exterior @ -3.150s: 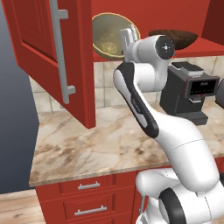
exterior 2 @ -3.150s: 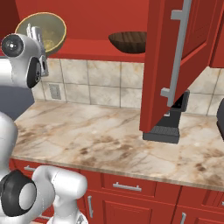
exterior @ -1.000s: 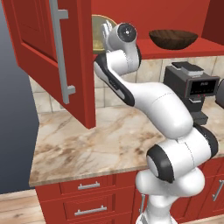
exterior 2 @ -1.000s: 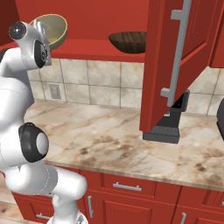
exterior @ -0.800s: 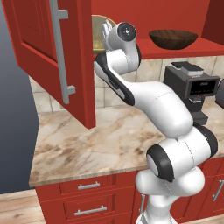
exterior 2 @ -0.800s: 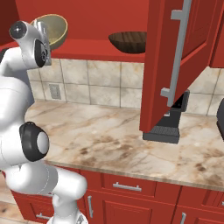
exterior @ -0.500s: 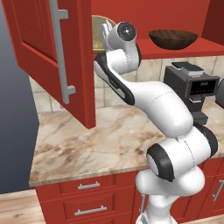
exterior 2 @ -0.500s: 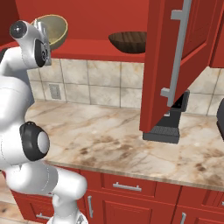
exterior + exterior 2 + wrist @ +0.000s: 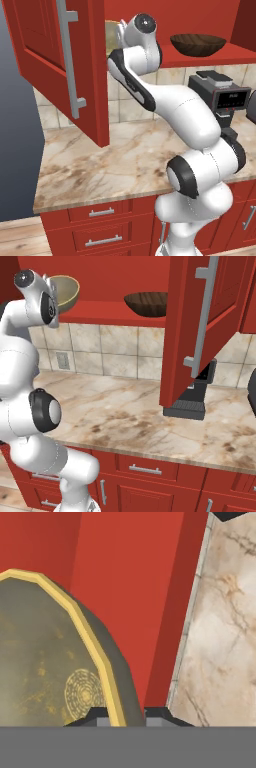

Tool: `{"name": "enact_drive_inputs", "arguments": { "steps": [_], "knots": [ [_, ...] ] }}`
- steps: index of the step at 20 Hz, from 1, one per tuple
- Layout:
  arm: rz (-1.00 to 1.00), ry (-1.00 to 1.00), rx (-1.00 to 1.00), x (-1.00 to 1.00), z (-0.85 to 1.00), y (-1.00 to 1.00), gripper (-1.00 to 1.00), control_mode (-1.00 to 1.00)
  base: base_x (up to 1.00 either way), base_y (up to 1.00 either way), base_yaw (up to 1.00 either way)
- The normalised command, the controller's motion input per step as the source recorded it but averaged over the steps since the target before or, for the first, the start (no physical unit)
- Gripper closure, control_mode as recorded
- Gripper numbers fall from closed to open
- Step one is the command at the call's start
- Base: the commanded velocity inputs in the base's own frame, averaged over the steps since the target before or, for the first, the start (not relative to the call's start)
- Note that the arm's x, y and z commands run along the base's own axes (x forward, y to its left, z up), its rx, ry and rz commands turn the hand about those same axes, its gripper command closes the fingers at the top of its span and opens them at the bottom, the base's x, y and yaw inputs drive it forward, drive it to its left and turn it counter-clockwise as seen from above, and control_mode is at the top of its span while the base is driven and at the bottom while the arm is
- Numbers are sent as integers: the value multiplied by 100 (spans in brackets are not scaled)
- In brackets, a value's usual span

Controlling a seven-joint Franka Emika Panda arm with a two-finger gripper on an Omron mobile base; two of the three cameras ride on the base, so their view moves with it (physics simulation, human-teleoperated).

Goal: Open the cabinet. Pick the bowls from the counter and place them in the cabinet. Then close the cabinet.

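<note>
- Hand view is showing the gripper (image 9: 125, 714) pinching the yellowish rim of the olive-tan bowl (image 9: 55, 662), one finger tip on each side of the wall; the jaws are standing narrow on it.
- Right base view is showing the same bowl (image 9: 65, 292) tilted, hanging at the left end of the red shelf (image 9: 100, 308) inside the cabinet (image 9: 210, 326), both doors swung open.
- The dark brown wood-grained bowl (image 9: 147, 304) is already sitting upright on that shelf, well apart to the right.
- The counter (image 9: 125, 416) below is carrying a black coffee machine (image 9: 222, 100) and no bowls.
- Step in hand, as judged: setting the olive-tan bowl down on the shelf.
- Recommended handling: level the bowl, lower it until its base is resting flat, then release.
- Keep the rim clear of the left door (image 9: 60, 65) while withdrawing; a tilted release is risking a roll off the shelf edge.
</note>
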Motion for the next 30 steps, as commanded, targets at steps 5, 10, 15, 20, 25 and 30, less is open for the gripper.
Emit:
{"name": "enact_drive_inputs", "arguments": {
  "steps": [5,10,15,20,25,30],
  "knots": [
    [0,9,0,5,1,0,100,-100,0,0,0],
    [0,3,0,7,1,3,-100,-100,0,0,0],
    [0,-3,-1,4,22,29,-100,-100,0,0,0],
    [0,-3,0,2,10,22,-100,-100,0,0,0],
    [0,-5,0,-34,2,-4,-100,-100,0,0,0],
    [-4,-1,2,-62,0,-23,-100,-100,0,0,0]
  ]
}}
